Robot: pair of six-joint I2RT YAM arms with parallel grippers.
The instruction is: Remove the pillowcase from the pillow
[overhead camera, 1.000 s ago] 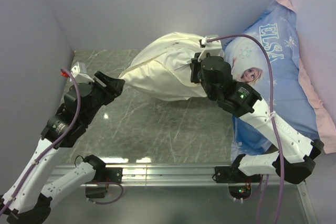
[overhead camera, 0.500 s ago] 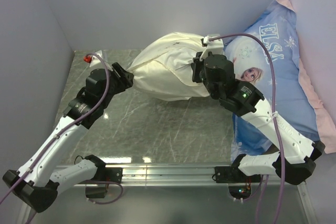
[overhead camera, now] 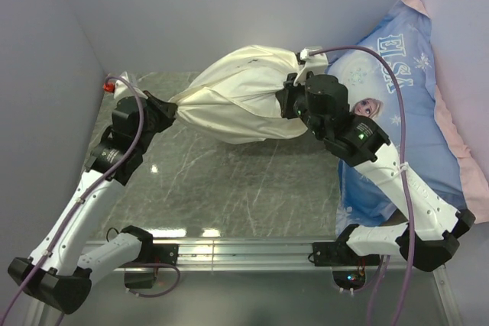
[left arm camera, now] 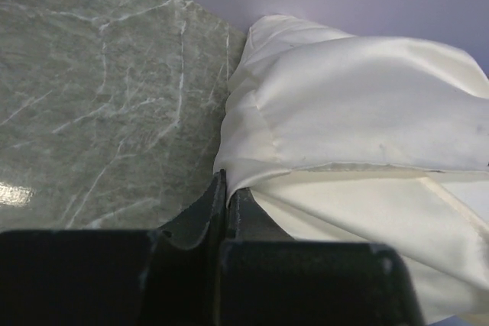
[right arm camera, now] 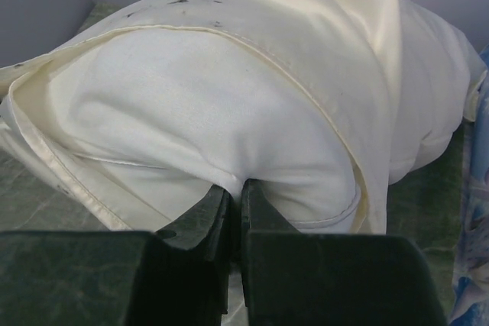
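Note:
The cream pillowcase [overhead camera: 229,93] lies bunched at the back of the marble table, with the pillow inside it. In the right wrist view the white pillow [right arm camera: 191,112] bulges out of the pillowcase's [right arm camera: 321,20] hemmed opening. My right gripper [overhead camera: 290,102] is at the bundle's right end, shut [right arm camera: 234,188] on a pinch of the white pillow. My left gripper [overhead camera: 170,110] is at the left end. It is shut [left arm camera: 228,188] on a fold of the pillowcase [left arm camera: 359,104], which is drawn to a point there.
A large blue Elsa-printed pillow [overhead camera: 397,97] leans against the right wall, just behind my right arm. Grey walls close in the left and back. The marble table [overhead camera: 229,181] runs forward to a metal rail [overhead camera: 244,251] at the arm bases.
My left gripper has swung in to the bundle's left end and shut on the pillowcase, pulling that end to a point. The right gripper has kept its grip and barely moved.

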